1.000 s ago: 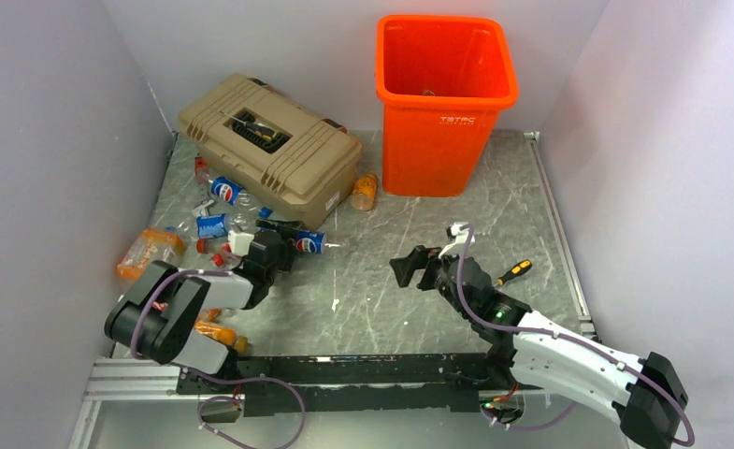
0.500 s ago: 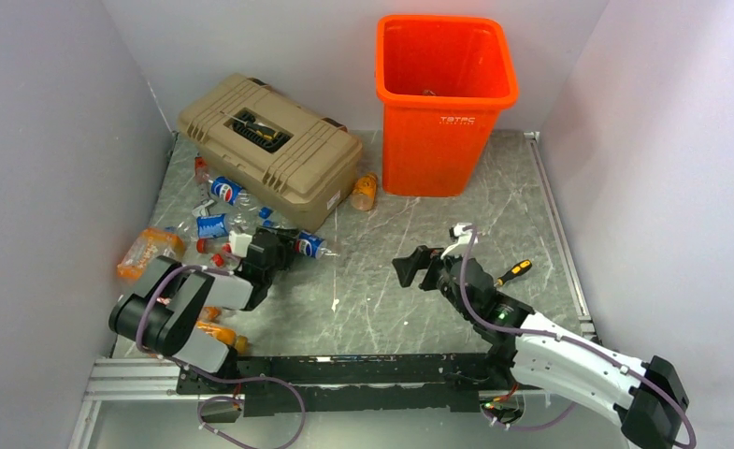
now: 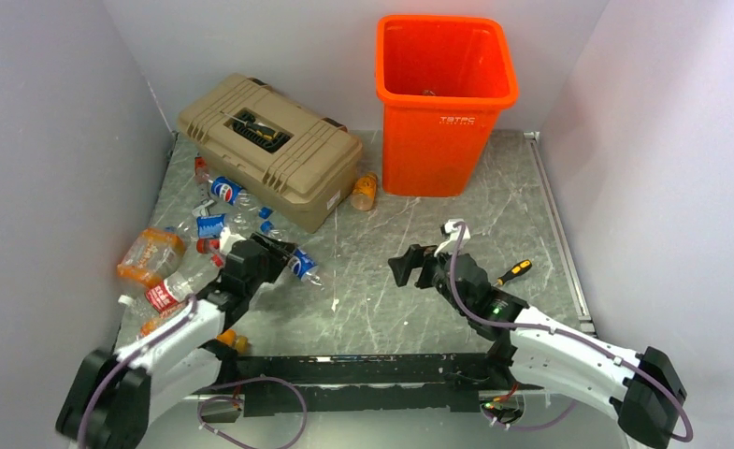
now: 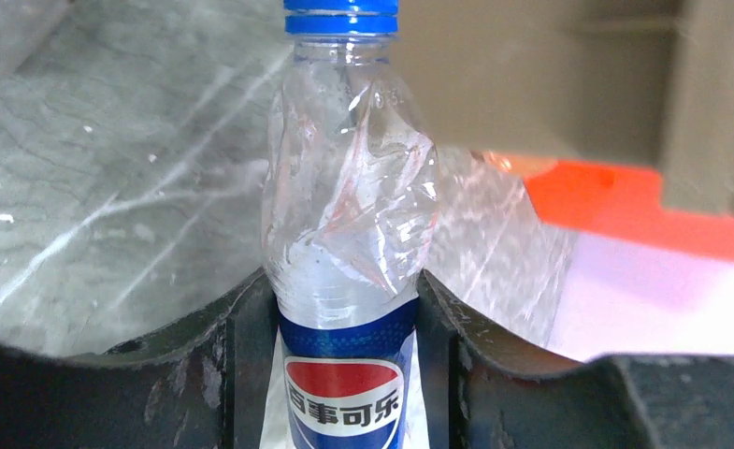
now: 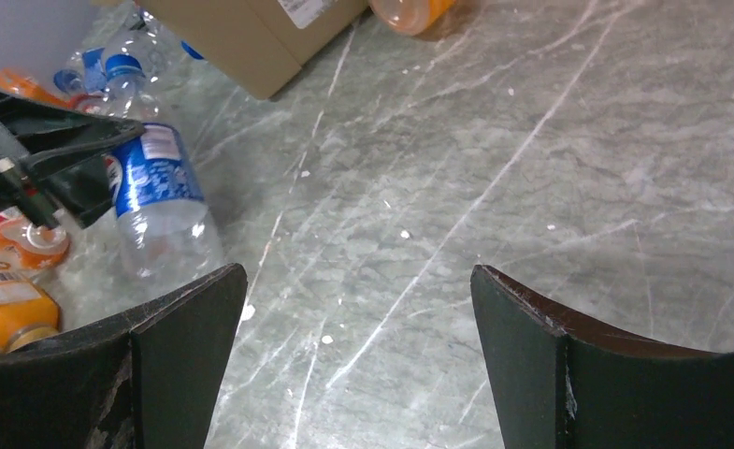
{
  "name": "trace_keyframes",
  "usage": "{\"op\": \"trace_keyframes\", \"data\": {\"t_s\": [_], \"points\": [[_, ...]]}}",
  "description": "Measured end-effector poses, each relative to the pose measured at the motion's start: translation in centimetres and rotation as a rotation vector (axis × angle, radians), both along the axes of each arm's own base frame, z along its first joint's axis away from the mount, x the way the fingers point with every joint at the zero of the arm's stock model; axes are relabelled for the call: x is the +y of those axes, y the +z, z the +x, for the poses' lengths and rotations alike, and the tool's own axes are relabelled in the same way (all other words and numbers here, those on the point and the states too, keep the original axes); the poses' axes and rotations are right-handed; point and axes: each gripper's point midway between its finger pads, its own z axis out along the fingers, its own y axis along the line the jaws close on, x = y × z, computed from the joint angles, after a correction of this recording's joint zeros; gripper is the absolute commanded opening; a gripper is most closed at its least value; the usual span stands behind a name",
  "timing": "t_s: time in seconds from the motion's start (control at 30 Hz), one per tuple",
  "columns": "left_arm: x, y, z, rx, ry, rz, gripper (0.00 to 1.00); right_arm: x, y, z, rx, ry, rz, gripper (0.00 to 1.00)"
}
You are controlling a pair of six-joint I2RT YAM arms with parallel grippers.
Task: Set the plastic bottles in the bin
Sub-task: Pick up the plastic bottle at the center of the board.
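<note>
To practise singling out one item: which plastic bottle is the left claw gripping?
The crumpled clear Pepsi bottle with the blue cap, clamped at its label by the left claw; the other bottles lie loose on the table.

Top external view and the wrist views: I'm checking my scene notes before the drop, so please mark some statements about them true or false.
1. The left pincer grips a Pepsi bottle. True.
2. The right pincer holds the screwdriver. False: it is open and empty; the screwdriver lies on the table.
3. The orange bin stands upright. True.
4. The tan toolbox stands right of the bin. False: it is left of it.
5. A small orange bottle lies between toolbox and bin. True.
</note>
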Motion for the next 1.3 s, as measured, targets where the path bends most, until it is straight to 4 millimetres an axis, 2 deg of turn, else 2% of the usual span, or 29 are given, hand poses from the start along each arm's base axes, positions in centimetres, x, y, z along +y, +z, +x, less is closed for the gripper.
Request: {"op": "trace_keyframes", "data": {"t_s": [0.17, 0.33, 0.4, 0.47, 0.5, 0.53, 0.63, 0.7, 0.8, 0.93, 1.1, 1.23, 1.3], "points": [[0.3, 5.5, -2.5, -0.123, -0.139, 0.097, 0.50, 1.2, 0.9, 0.3, -0.017, 0.039, 0.011, 0.95], [1.0, 12.1, -5.0, -0.307, -0.249, 0.205, 0.50, 2.4, 1.3, 0.6, -0.021, 0.080, 0.011, 0.95], [1.1, 15.3, -5.8, -0.388, -0.297, 0.267, 0.50, 3.0, 2.0, 0.7, -0.030, 0.098, 0.019, 0.96], [1.0, 18.4, -6.2, -0.457, -0.343, 0.322, 0.50, 3.6, 2.9, 0.8, -0.044, 0.115, 0.030, 0.95], [0.8, 20.8, -6.4, -0.507, -0.390, 0.370, 0.50, 3.9, 3.5, 0.9, -0.054, 0.125, 0.036, 0.95], [0.6, 21.6, -6.4, -0.525, -0.403, 0.383, 0.51, 4.1, 4.0, 1.0, -0.063, 0.131, 0.042, 0.96], [-0.6, 26.4, -6.5, -0.645, -0.519, 0.483, 0.53, 4.6, 5.5, 1.2, -0.095, 0.147, 0.049, 0.96], [-1.4, 27.9, -6.5, -0.701, -0.593, 0.528, 0.53, 4.7, 6.1, 1.3, -0.109, 0.154, 0.048, 0.96], [-2.9, 28.6, -6.5, -0.764, -0.719, 0.593, 0.51, 4.7, 6.4, 1.4, -0.124, 0.158, 0.037, 0.96], [-4.0, 27.8, -6.4, -0.802, -0.832, 0.663, 0.50, 4.5, 6.2, 1.4, -0.129, 0.162, 0.012, 0.96], [-4.5, 25.2, -6.4, -0.836, -0.872, 0.704, 0.50, 4.4, 7.0, 1.5, -0.144, 0.162, -0.003, 0.96], [-4.4, 22.4, -6.7, -0.837, -0.889, 0.716, 0.49, 4.4, 8.4, 1.6, -0.165, 0.165, 0.002, 0.97], [-4.5, 21.8, -6.6, -0.844, -0.894, 0.721, 0.49, 4.4, 9.2, 1.4, -0.179, 0.170, 0.014, 0.97]]}}
